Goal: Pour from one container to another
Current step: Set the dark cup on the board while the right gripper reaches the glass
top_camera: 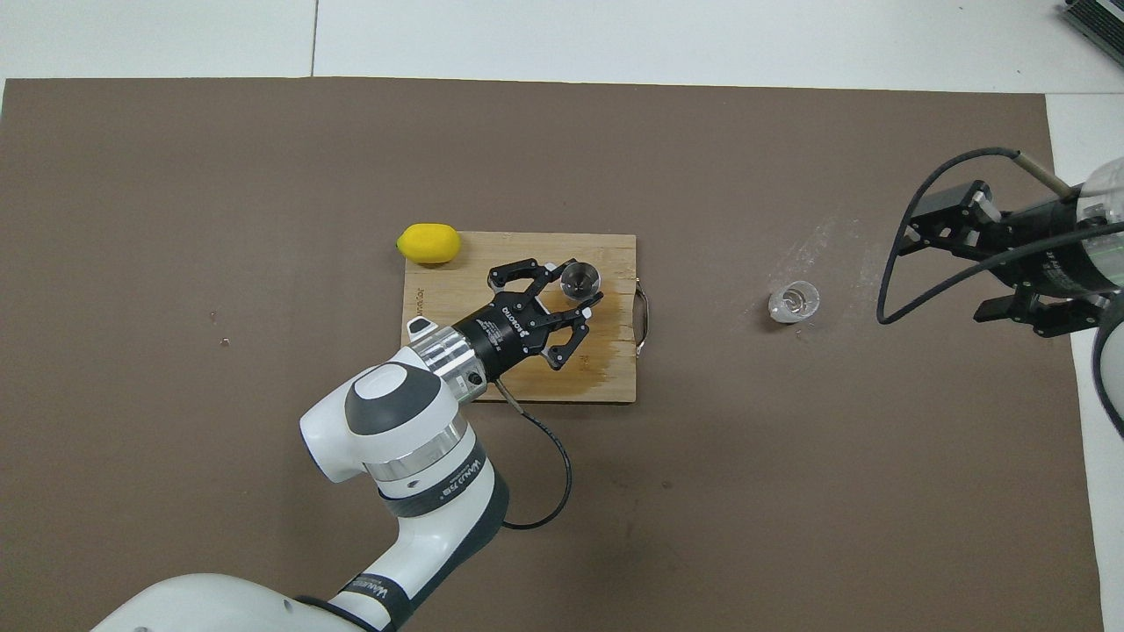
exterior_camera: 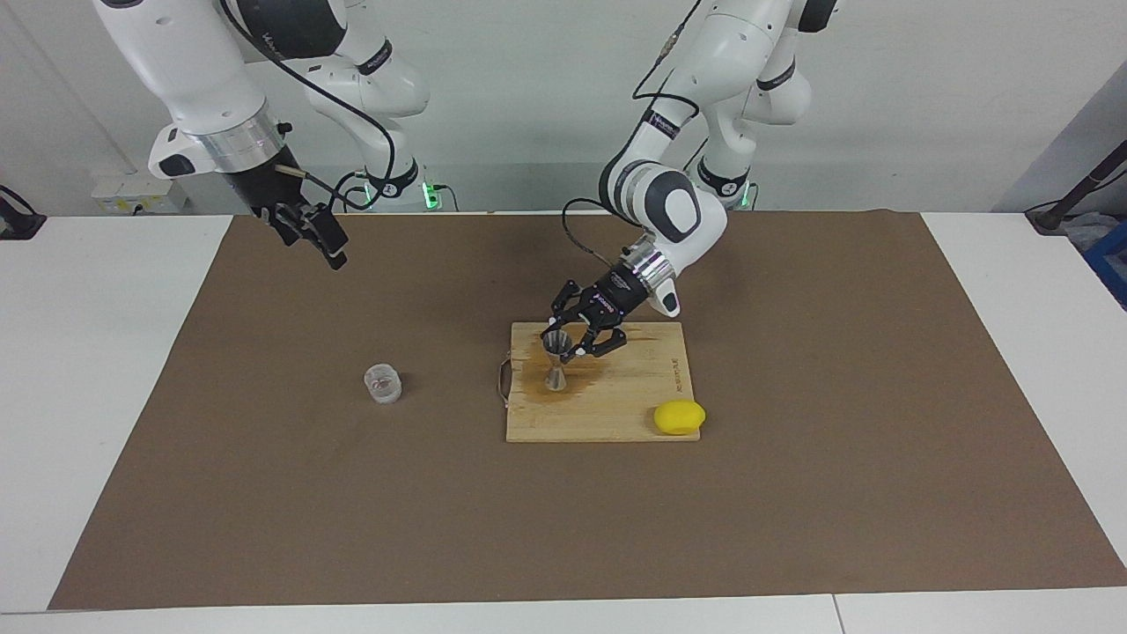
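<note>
The metal hourglass jigger (exterior_camera: 556, 357) stands upright on the wooden cutting board (exterior_camera: 634, 396), at the board's end toward the right arm; it also shows in the overhead view (top_camera: 580, 279). My left gripper (exterior_camera: 570, 339) (top_camera: 575, 288) is low over the board, closed on the jigger's upper cone. The small clear cup (exterior_camera: 383, 384) (top_camera: 794, 301) stands upright on the brown mat, apart from the board toward the right arm's end. My right gripper (exterior_camera: 315, 242) (top_camera: 961, 263) is open and empty, held in the air over the mat, nearer the right arm's end than the cup.
A yellow lemon-like lump (exterior_camera: 679, 416) (top_camera: 428, 243) lies at the board's corner farthest from the robots, toward the left arm's end. A dark wet stain (exterior_camera: 577, 383) marks the board around the jigger. The board has a metal handle (top_camera: 644, 320) facing the cup.
</note>
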You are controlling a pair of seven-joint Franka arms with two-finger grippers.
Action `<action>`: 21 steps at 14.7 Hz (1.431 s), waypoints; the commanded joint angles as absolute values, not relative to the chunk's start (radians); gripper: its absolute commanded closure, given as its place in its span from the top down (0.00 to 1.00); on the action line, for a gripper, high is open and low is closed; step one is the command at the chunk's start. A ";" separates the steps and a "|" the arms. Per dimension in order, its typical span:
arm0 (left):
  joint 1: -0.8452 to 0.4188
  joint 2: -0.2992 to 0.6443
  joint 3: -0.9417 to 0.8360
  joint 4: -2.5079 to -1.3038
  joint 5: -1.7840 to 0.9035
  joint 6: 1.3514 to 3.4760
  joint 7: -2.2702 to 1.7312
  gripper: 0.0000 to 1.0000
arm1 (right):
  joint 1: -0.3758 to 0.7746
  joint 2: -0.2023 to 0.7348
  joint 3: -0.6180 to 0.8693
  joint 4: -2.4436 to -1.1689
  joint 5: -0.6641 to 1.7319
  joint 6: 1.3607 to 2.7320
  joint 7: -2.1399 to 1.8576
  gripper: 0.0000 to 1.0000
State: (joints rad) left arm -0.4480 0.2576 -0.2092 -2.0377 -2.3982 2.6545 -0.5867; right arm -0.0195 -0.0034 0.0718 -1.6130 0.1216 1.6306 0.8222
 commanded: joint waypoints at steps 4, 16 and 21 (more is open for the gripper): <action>-0.474 0.293 -0.193 -2.019 -2.467 2.651 -0.557 0.00 | -0.072 -0.026 0.075 -1.701 0.213 1.695 1.176 0.98; -0.474 0.293 -0.193 -2.033 -2.470 2.652 -0.543 0.25 | -0.178 0.115 0.075 -1.964 0.452 2.035 1.275 0.98; -0.472 0.293 -0.193 -2.036 -2.470 2.657 -0.540 1.00 | -0.175 0.172 0.075 -2.000 0.471 2.105 1.203 0.99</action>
State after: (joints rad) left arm -0.4548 0.2911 -0.2087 -2.0368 -2.4384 2.6548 -0.5657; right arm -0.1648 0.1595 0.0676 -1.9842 0.4457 2.0822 1.2431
